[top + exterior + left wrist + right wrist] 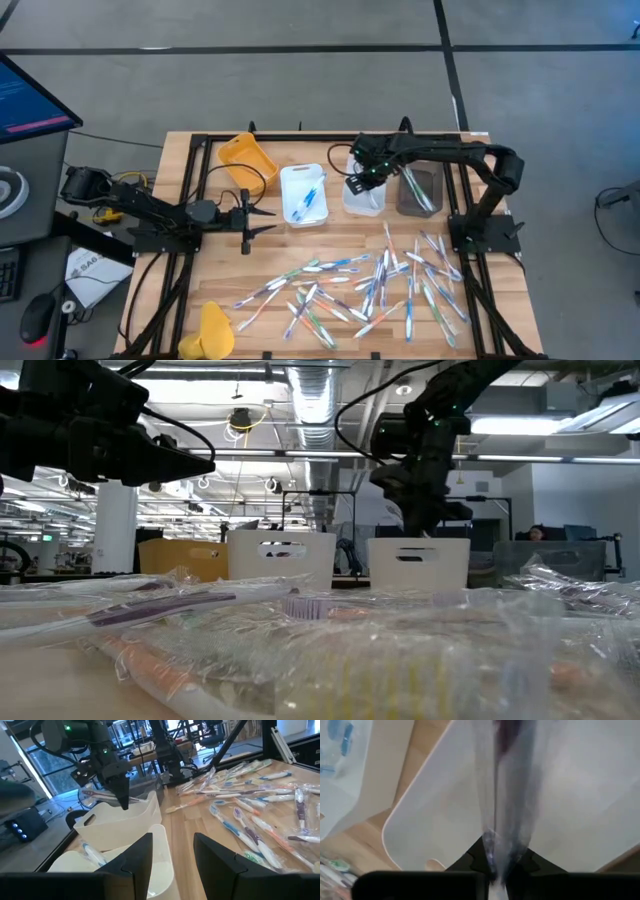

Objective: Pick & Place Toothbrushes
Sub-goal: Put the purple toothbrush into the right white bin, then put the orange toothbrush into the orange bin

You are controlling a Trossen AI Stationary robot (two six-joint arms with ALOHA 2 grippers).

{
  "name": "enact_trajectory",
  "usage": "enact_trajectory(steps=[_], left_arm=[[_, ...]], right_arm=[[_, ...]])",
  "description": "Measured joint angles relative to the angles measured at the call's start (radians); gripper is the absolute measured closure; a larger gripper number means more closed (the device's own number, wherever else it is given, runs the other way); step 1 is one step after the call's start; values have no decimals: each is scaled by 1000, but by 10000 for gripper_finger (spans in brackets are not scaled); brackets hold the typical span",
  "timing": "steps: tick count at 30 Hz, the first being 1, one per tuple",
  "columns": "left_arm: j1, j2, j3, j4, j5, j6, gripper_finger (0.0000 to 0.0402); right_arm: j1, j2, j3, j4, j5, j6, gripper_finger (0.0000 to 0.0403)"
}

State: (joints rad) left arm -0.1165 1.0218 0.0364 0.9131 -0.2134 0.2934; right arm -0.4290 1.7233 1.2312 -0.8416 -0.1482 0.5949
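the right end effector (495, 862) grips a wrapped toothbrush (507, 785) over the white tray (445, 810), poised to drop it; the left end effector (262, 219) waits unclenched.

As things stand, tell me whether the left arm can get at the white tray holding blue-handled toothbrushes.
Probably yes: the left gripper hangs open just beside the white tray, with bare wooden table between them.

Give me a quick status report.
Right gripper pinching wrapped toothbrush over white bin. Left gripper open, idle. Nothing blocking.
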Motion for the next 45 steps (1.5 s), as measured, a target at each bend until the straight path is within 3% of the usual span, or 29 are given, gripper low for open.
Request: enact_trajectory(steps=[12, 25, 35, 45], left_arm=[[0, 0, 0, -1, -1, -6, 266], [0, 0, 0, 0, -2, -6, 266], [0, 0, 0, 0, -5, -6, 266], [0, 0, 0, 2, -3, -30, 266]], right_arm=[[-28, -2, 0, -1, 19, -30, 309], [-2, -159, 17, -16, 14, -36, 325], [259, -345, 17, -20, 56, -18, 330], [562, -361, -44, -98, 185, 33, 330]])
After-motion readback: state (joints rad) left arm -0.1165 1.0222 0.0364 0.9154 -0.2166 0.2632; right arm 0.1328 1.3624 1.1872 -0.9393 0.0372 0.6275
